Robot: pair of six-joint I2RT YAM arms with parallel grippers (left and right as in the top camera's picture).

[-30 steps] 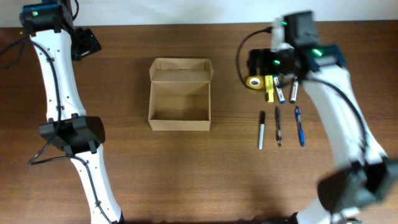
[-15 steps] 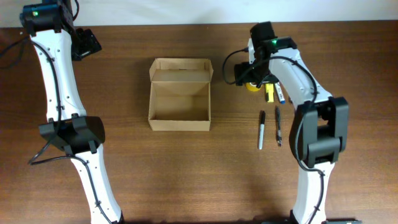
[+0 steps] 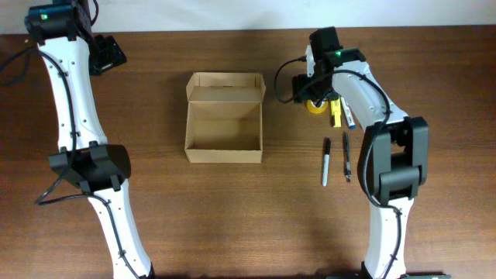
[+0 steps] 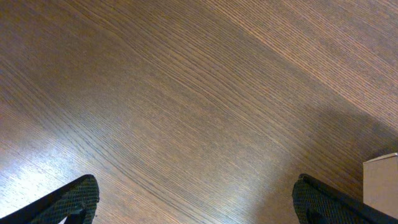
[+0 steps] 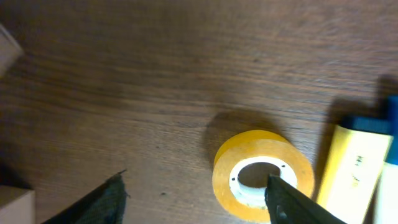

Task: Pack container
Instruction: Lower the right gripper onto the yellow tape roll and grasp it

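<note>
Yellow tape roll point(image 5: 261, 152) is lying beneath the right gripper point(image 5: 196, 202), jaws apart; pickup for the box point(image 3: 223, 154) is beginning, needing recentring first.

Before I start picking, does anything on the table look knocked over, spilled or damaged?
Nothing stands out. The container sits upright with its flap open and nothing inside. The yellow tape roll lies flat beside the yellow highlighter. The black marker and the dark pen lie roughly parallel. No spill or damage shows.
</note>
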